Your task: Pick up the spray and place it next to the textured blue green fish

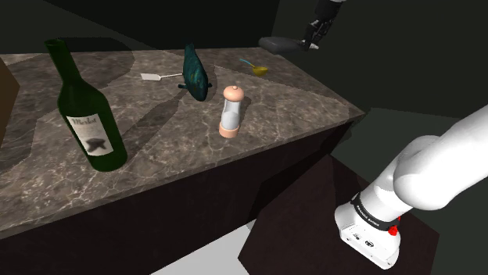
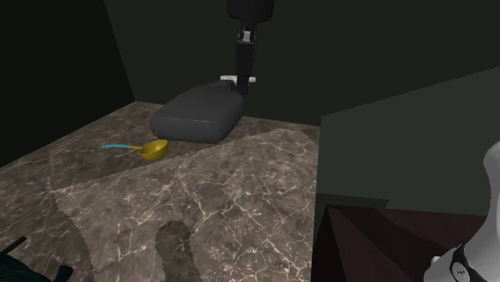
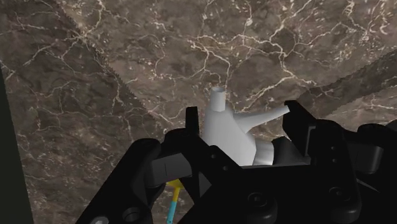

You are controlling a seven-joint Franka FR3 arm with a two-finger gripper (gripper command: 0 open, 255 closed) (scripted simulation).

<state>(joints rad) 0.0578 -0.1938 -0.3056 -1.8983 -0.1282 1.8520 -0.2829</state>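
Wrist view puts the gripper (image 3: pixel 242 118) high over the brown marble counter (image 3: pixel 127 57), its two black fingers (image 3: pixel 191 124) spread apart and not clenched. The white head of the spray (image 3: pixel 229 130) stands in the gap between them. The head sits close against one finger, while counter shows between its body and the other finger, which only the thin spout tip reaches. The spray is clasped by its head. Below the hand, a yellow scoop (image 3: pixel 172 197) with a blue handle peeks out. In the second exterior view the spray (image 2: pixel 196 116) hangs on its side above the counter (image 2: pixel 240 200), a dark grey body with the white head at its far end, and the gripper (image 2: pixel 244 80) holds that head from above. The scoop (image 2: pixel 152 149) lies near the body on the second exterior view's left. In the shoulder view the spray (image 1: pixel 274 44) is held up over the far end of the counter (image 1: pixel 180 156), with the gripper (image 1: pixel 311 45) at its end towards the shoulder view's right. The blue green fish (image 1: pixel 195 72) stands well apart from it, nearer the camera, with the scoop (image 1: pixel 258 69) between them.
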